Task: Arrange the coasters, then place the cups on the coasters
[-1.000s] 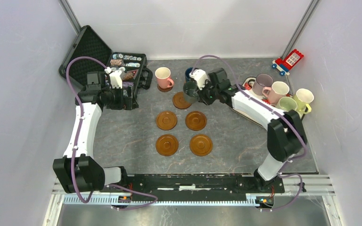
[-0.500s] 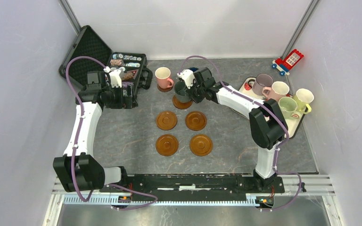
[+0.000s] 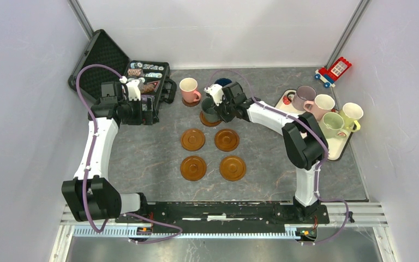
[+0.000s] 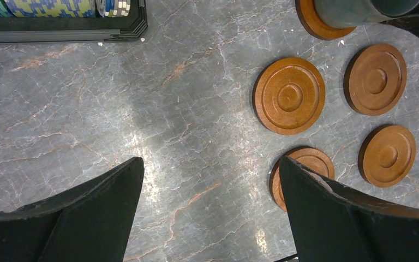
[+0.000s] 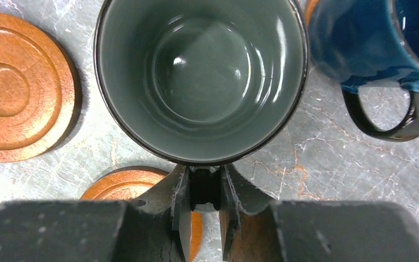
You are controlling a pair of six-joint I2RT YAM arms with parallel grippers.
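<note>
My right gripper (image 5: 205,191) is shut on the handle of the dark grey-green cup (image 5: 202,76). It holds the cup upright over the back coaster (image 3: 213,120); I cannot tell whether cup and coaster touch. The pink cup (image 3: 188,90) stands on a coaster to its left. The navy cup (image 5: 371,43) stands just behind. Four bare coasters (image 3: 192,140) (image 3: 226,140) (image 3: 193,167) (image 3: 233,168) form a square. My left gripper (image 4: 210,164) hangs open over bare table, left of the coasters (image 4: 289,95), holding nothing.
A white tray (image 3: 339,150) at the right carries the mauve-grey (image 3: 304,97), pale pink (image 3: 323,105), light green (image 3: 333,123) and cream-yellow (image 3: 352,113) cups. An open black case (image 3: 147,76) of chips sits back left. A toy house (image 3: 335,70) lies in the back right corner.
My right gripper carried the dark grey-green cup leftward, from beside the navy cup to over the back coaster. The left arm has not moved.
</note>
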